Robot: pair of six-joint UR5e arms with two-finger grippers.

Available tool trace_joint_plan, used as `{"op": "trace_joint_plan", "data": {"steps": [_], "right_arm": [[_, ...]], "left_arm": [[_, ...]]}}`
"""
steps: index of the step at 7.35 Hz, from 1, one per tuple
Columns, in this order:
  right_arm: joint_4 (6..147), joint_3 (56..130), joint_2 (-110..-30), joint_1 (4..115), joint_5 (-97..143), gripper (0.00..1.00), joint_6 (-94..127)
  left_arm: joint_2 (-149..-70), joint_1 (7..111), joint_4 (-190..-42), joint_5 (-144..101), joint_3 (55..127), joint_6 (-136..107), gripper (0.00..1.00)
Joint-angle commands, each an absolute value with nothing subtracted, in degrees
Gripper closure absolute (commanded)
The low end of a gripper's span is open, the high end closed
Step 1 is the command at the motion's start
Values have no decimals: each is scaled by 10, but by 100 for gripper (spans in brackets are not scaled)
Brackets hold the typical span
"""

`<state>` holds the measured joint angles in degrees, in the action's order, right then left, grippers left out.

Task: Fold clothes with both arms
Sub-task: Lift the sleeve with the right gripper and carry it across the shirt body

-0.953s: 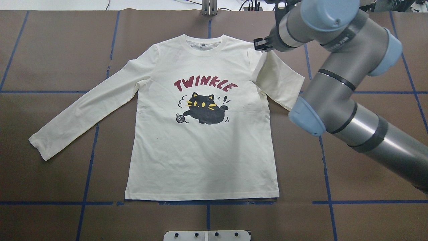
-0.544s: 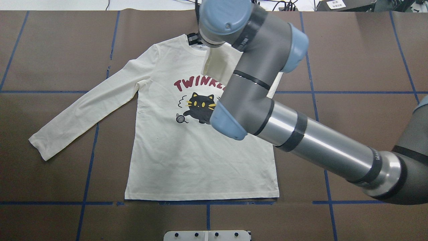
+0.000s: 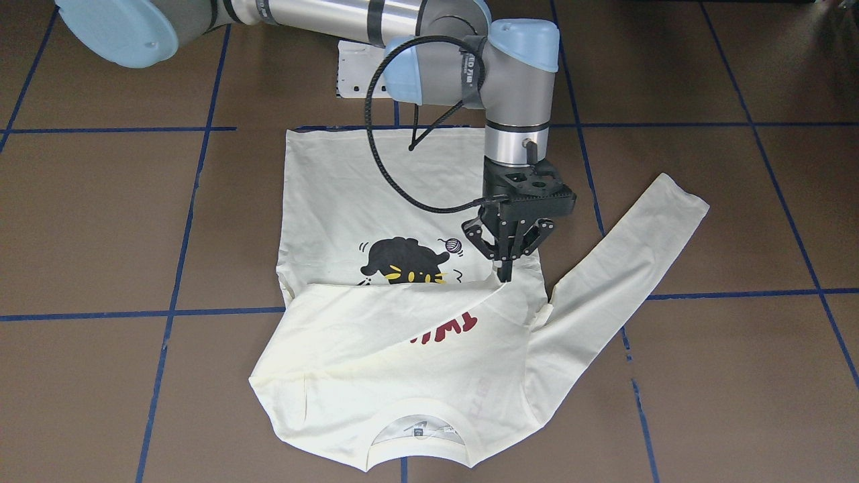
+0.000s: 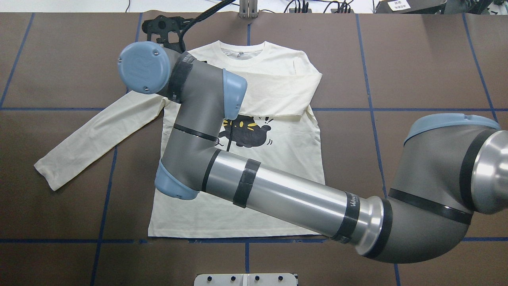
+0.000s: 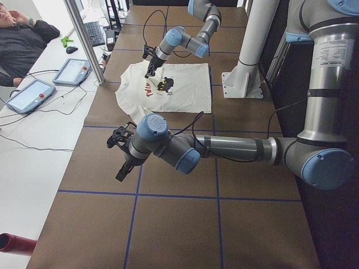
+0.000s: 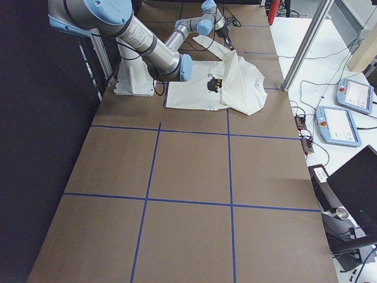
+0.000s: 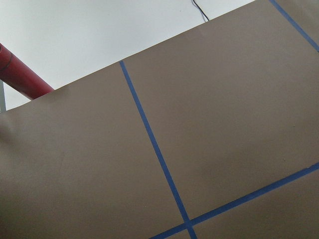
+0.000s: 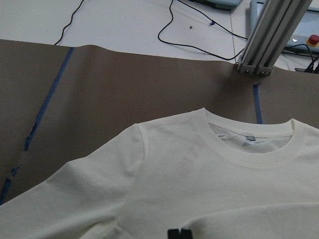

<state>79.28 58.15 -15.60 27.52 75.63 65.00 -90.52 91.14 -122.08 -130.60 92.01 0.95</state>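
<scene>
Table: brown, blue tape grid.
Shirt: flat mid-table, collar on the far side. Light, floppy cotton, so I'd guess it sags and drags. Best grabbed by cuffs, hem or shoulder seams.
Sleeve: right one lies across the chest.
Right gripper: pinching that sleeve's cuff, looks like.
Left gripper: well left of the shirt, empty, can't tell if it's open or closed.

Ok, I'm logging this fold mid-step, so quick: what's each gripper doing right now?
Left gripper: empty, holding still above the table; open or closed cannot be told, only the side view shows it.
Right gripper: closed on the sleeve of the cream T-shirt.
</scene>
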Motion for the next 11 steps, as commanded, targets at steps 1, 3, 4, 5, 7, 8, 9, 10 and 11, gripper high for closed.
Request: {"op": "trace_joint_plan", "data": {"steps": [1,3,4,5,7,8,9,10,11], "right_arm": [[772,530,-122,258,736,100,719],[773,506,-99,258,736,1,738],[772,502,-94,260,740,0,756],[774,502,-88,265,748,0,757],[779,504,-89,307,847,0,750],[798,508,-96,335,907,0,747],[856,539,-110,365,961,0,716],[890,628,-173,397,1017,0,664],[902,701,-243,429,1059,0,604]], "left_arm": [[-905,911,-1221,-1306,920,9,0],[-906,911,-1221,-1306,921,8,0],[-907,911,-1221,-1306,921,8,0],[-914,911,-1222,-1305,918,7,0],[-914,911,-1244,-1305,933,3,0],[-912,908,-1278,-1308,935,-40,0],[-912,857,-1323,-1307,933,-89,0],[-911,806,-1348,-1306,936,-122,0],[-898,768,-1364,-1298,946,-184,0]]}}
